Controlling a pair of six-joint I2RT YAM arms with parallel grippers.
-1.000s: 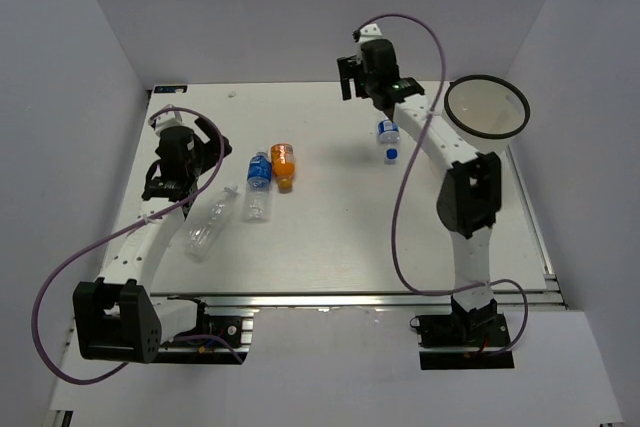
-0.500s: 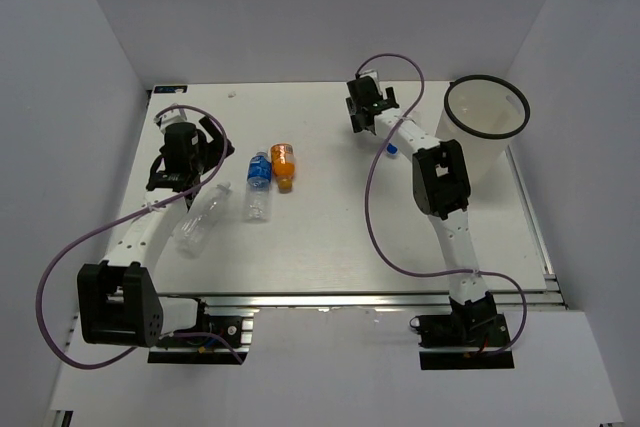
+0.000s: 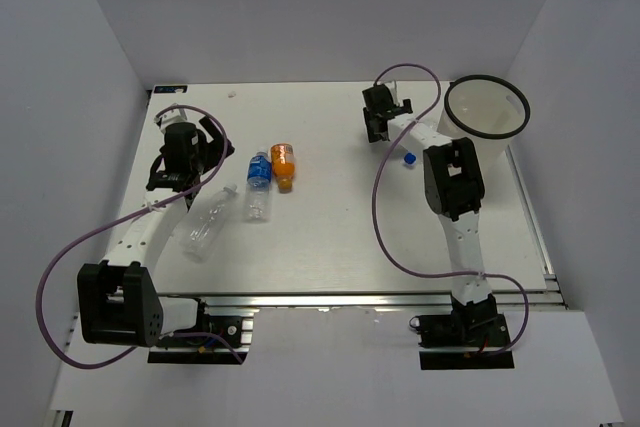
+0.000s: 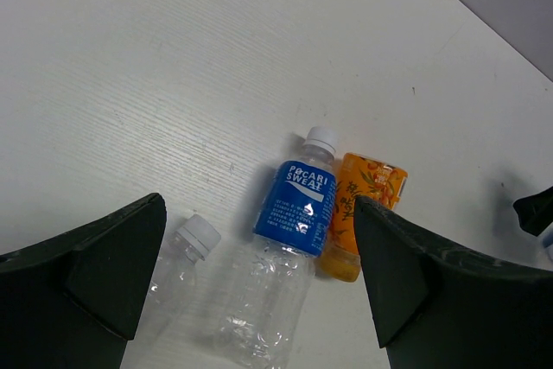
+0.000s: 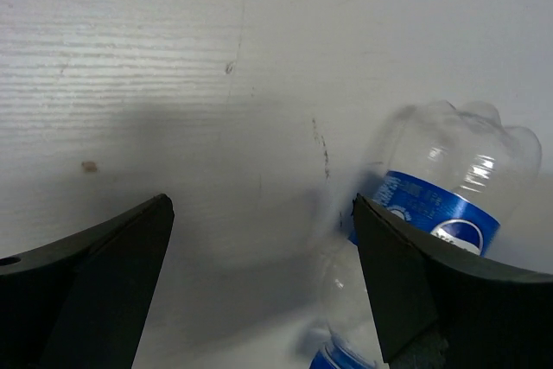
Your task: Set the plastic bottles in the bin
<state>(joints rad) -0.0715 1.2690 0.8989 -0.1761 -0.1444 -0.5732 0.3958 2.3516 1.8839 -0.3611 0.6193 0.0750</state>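
While four bottles lie on the table (image 3: 330, 237) and neither gripper holds anything, the task is judged to stand at the approach to a pickup.

Left gripper (image 4: 259, 209): jaws wide apart, empty, hovering over the cluster at 9 o'clock of the overhead view. In that cluster the clear bottle (image 3: 205, 227) lies flat at 7 o'clock. The blue-labelled bottle (image 4: 298, 200), with a white cap, lies near it. The orange bottle (image 4: 367, 196) lies just beside the blue-labelled bottle, at its 3 o'clock.

Right gripper (image 5: 262, 206): jaws apart, empty, low over bare table. The second blue-labelled bottle (image 5: 441, 205) lies on its side at 4 o'clock of the gap, outside the jaws and partly behind the right finger. Overhead, only its cap end shows from under the right arm (image 3: 455, 187).

The bin (image 3: 488, 137) stands upright at 2 o'clock of the table, near that arm. Whether it holds any bottle cannot be told.

Judgement: the right gripper is the one engaged. The next move calls for a shift toward 4 o'clock until the bottle's body sits between the fingers, then closure, a lift above the rim and release. The round bottle may roll if a finger nudges it.
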